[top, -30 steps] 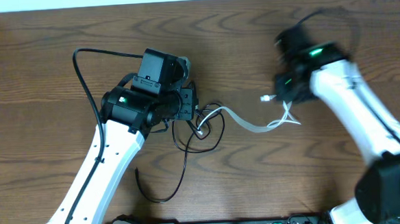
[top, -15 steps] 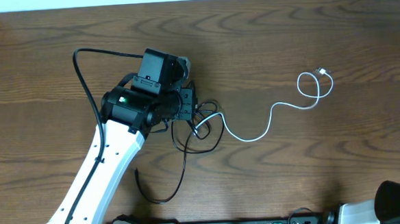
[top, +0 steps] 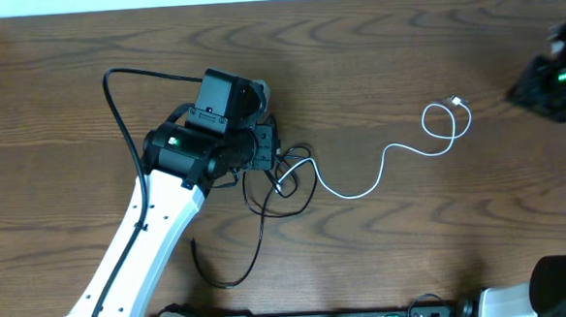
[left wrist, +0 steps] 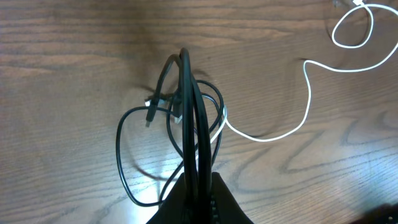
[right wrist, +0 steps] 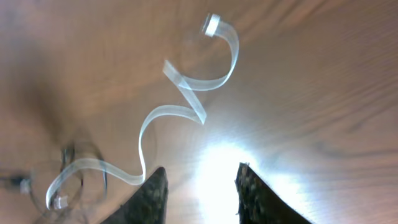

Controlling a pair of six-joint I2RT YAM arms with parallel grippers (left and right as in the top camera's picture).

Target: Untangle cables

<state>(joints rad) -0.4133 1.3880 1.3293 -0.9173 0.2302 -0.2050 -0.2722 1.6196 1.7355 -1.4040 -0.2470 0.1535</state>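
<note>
Your left gripper [left wrist: 198, 186] is clamped on the black cable [left wrist: 119, 149], near the middle of the desk [top: 414, 249], a bit toward the left edge. The black loops are bunched there, and one tail trails toward the near edge. The white cable [top: 381, 168] has one end in that bunch and runs toward the right edge, ending in a small loop with its plug. Your right gripper [right wrist: 202, 193] hovers by the far right corner, fingers apart, holding nothing, not touching the white cable.
</note>
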